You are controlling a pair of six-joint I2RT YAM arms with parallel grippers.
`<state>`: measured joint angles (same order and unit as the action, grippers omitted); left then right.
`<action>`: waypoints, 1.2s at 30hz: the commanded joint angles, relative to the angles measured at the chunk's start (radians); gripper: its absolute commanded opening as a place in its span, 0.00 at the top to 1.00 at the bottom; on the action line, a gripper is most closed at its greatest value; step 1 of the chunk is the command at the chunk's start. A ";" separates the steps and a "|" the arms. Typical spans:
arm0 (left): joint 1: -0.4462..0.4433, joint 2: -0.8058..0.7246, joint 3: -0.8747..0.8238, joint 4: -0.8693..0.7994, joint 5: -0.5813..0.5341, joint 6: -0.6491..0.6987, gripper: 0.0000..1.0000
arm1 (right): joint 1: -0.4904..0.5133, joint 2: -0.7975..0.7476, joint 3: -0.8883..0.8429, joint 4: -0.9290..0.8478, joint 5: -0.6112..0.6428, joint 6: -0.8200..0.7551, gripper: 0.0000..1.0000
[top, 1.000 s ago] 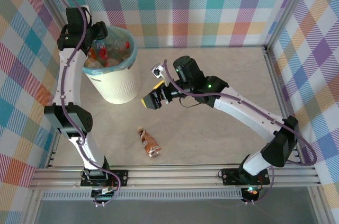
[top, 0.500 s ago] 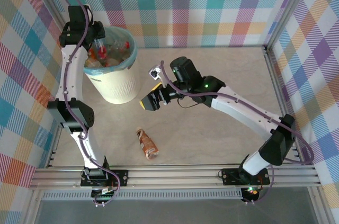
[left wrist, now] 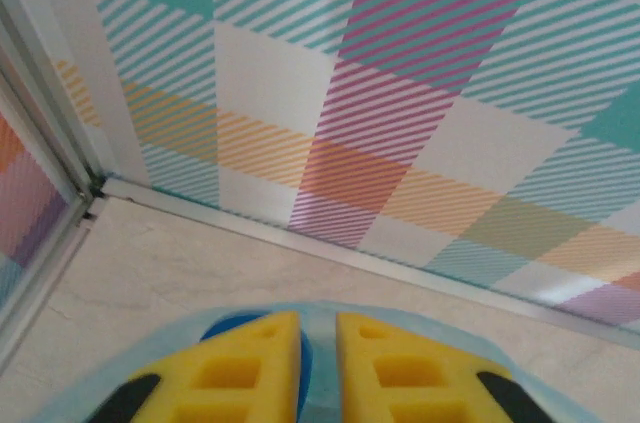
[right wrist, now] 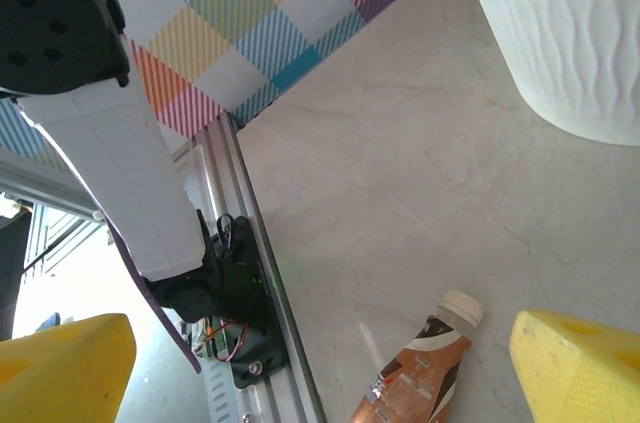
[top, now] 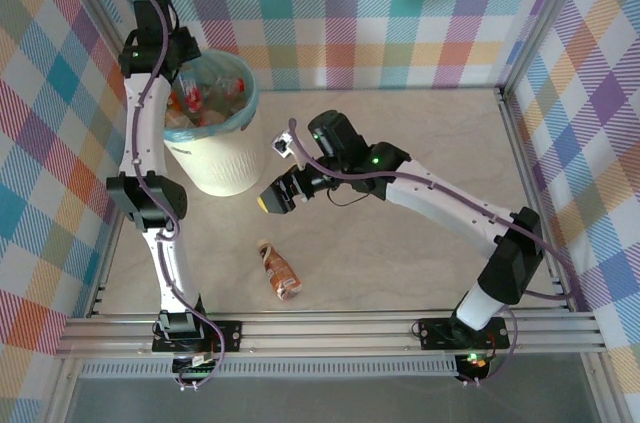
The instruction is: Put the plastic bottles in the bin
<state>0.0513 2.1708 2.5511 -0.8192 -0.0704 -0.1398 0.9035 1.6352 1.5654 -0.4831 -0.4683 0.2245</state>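
Left pincer point(left wrist: 318, 331): fingers closed almost together, nothing between them; sits above the far left rim of the bin point(top: 218, 163). The bin holds several bottles point(top: 205, 100).

Right pincer point(top: 270, 199): jaws wide apart, empty, above the desk point(top: 420, 143) just beside the bin's near right wall.

One brown bottle point(top: 280, 271) with a white cap lies on its side on the desk, nearer than the right pincer.

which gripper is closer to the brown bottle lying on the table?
Right. The right gripper, open, hovers over the table just beyond the brown bottle, between it and the bin. The left gripper is shut, up over the bin's far rim.
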 commanded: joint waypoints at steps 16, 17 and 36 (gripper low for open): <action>0.016 -0.119 -0.070 -0.098 0.112 -0.032 0.81 | 0.043 0.094 0.114 -0.114 -0.028 -0.017 0.05; 0.016 -0.129 -0.040 -0.105 0.124 -0.039 0.75 | 0.056 0.096 0.117 -0.144 0.016 -0.031 0.05; -0.051 -1.048 -1.048 0.041 0.195 -0.065 0.46 | 0.295 0.248 0.003 -0.373 0.407 0.157 0.06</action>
<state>0.0074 1.2064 1.6344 -0.7818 0.1204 -0.1917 1.1748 1.8648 1.5761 -0.8246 -0.0925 0.3088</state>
